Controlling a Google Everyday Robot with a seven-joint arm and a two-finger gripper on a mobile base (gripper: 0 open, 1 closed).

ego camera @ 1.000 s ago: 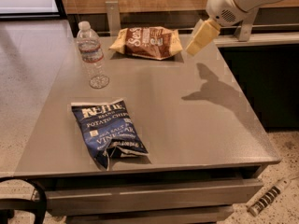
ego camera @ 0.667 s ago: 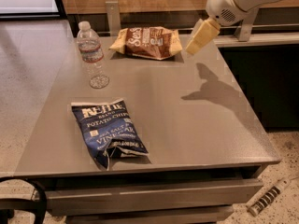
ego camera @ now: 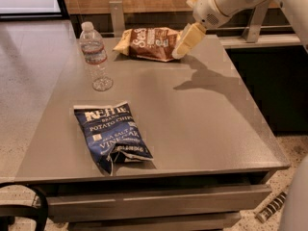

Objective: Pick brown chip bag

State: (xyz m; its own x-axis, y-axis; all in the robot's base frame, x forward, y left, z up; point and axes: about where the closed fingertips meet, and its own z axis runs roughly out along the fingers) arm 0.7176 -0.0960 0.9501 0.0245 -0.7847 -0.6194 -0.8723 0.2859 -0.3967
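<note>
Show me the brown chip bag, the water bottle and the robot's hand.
brown chip bag [ego camera: 150,43], camera view, dark middle.
water bottle [ego camera: 95,52], camera view, label.
hand [ego camera: 179,52], camera view, tip, at the bag's right end.

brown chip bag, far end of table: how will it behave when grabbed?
The brown chip bag looks puffed and crinkled, so probably light and floppy, deforming under a pinch. Lying flat on the smooth table, it could slide if the claw, at its right end, nudges it.
</note>
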